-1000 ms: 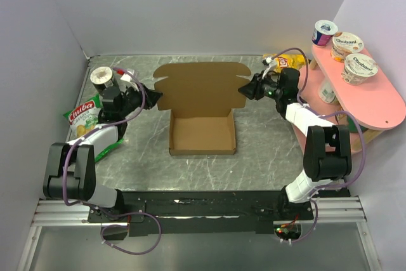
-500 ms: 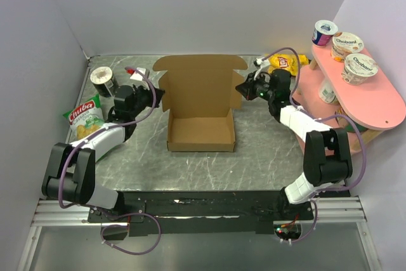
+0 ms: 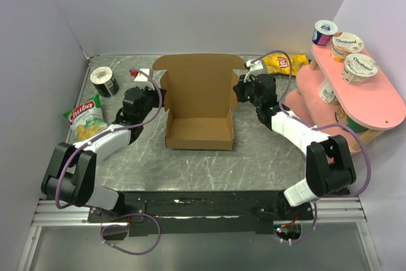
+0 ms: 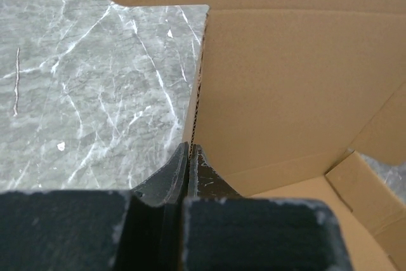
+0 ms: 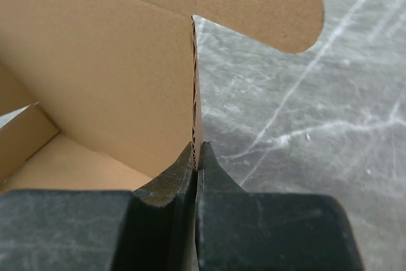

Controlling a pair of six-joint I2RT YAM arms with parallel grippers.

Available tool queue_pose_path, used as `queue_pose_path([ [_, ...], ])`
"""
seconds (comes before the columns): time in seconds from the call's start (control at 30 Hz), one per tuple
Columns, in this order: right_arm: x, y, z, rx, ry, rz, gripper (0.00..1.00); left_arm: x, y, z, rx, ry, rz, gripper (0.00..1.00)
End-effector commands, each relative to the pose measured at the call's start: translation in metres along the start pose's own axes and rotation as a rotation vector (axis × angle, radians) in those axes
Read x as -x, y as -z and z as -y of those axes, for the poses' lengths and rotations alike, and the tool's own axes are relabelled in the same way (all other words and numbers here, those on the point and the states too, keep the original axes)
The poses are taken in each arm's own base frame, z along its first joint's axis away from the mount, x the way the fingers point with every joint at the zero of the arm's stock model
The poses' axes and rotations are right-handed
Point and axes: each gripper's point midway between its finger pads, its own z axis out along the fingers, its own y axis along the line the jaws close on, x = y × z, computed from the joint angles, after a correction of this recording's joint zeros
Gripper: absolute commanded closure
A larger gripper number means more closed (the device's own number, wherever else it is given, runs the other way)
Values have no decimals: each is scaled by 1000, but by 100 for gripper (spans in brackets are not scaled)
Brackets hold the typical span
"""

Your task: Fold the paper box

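The left end effector (image 4: 190, 157) is pinched tight on the left edge of the paper box (image 4: 285, 80) lid, its fingers pressed together with only the cardboard between them. The right end effector (image 5: 198, 153) clamps the lid's right edge the same way. The paper box (image 3: 198, 93) sits mid-desk between the two arms, its shallow tray open upward and its lid panel raised behind it. On the desk (image 3: 266, 150), a green snack bag (image 3: 84, 118) and a dark can (image 3: 103, 81) lie to the left. A yellow chip bag (image 3: 283, 63) lies far right, beside a pink shelf (image 3: 374, 103) carrying yogurt cups (image 3: 360, 68)
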Motion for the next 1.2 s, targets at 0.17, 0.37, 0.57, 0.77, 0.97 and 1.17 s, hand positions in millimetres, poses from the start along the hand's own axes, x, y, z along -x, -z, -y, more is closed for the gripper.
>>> queue_pose_path([
  [0.17,10,8,-31,-62,-80,51,100,-14,12,42,-96,106,-12,99],
  [0.37,7,8,-40,-107,-112,60,100,-23,15,47,-70,186,-19,99],
  [0.57,-2,8,-47,-158,-142,57,100,-31,17,56,-50,236,-23,99],
  [0.77,-3,7,-55,-198,-150,68,100,-42,18,63,-42,247,-41,99],
  [0.97,-4,4,-64,-221,-175,68,100,-54,22,67,-36,252,-60,99],
  [1.17,-6,-1,-73,-239,-206,50,100,-68,28,68,-31,268,-85,99],
])
